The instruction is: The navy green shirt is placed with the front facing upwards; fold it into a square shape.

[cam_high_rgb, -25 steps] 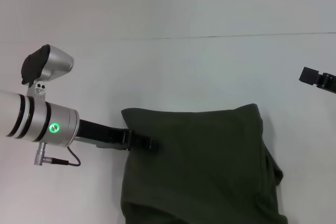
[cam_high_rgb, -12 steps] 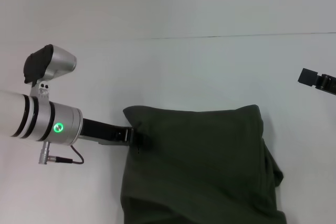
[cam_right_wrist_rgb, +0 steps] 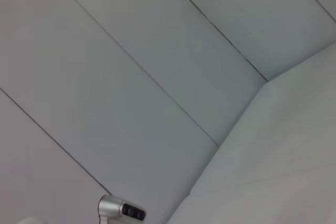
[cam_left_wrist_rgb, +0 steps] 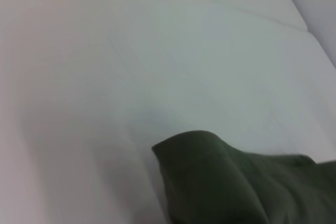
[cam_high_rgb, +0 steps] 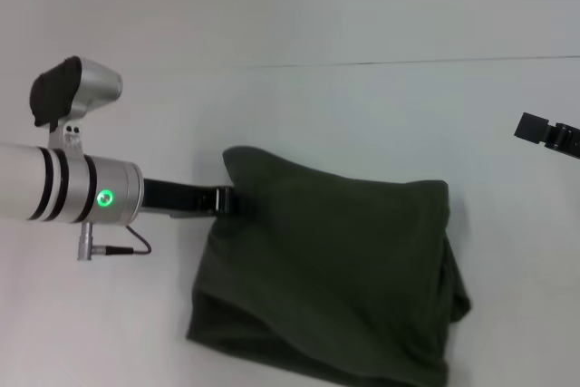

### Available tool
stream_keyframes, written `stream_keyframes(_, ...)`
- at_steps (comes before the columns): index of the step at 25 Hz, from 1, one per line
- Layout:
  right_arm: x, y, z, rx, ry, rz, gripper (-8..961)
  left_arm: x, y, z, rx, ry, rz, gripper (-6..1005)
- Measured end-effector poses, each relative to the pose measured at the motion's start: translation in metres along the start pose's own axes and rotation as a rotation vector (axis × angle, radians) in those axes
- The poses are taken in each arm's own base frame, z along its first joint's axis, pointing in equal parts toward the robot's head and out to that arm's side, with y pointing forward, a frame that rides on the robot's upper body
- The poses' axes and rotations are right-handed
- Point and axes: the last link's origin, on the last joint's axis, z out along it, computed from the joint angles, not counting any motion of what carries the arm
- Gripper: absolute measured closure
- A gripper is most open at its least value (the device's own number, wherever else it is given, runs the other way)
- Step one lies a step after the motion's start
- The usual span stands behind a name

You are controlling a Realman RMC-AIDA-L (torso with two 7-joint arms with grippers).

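Observation:
The navy green shirt (cam_high_rgb: pixel 344 269) lies as a folded dark olive bundle on the white table, near the front middle of the head view. No lettering shows. My left gripper (cam_high_rgb: pixel 234 201) is shut on the shirt's left edge and holds that corner raised off the table, so the cloth slopes down from it to the right. In the left wrist view the lifted shirt corner (cam_left_wrist_rgb: pixel 210 177) hangs over the white surface. My right gripper (cam_high_rgb: pixel 544 131) is parked at the far right edge, well away from the shirt.
The white table (cam_high_rgb: pixel 299 115) runs on all sides of the shirt, with a thin seam line across the back. The right wrist view shows only pale wall panels (cam_right_wrist_rgb: pixel 157 77) and a piece of the left arm (cam_right_wrist_rgb: pixel 121 211).
The left gripper closed on the shirt's left edge, then lifted it up and back. The shirt's left corner rose and its front edge pulled away from the table's front.

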Motion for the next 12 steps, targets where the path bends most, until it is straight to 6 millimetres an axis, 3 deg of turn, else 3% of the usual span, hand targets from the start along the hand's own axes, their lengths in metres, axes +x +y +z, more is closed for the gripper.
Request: stream_keyframes(12, 0.000, 0.002, 0.007, -0.016, 0.000, 0.001, 23, 0.021, -0.020, -0.004, 0.115, 0.170, -0.039, 943)
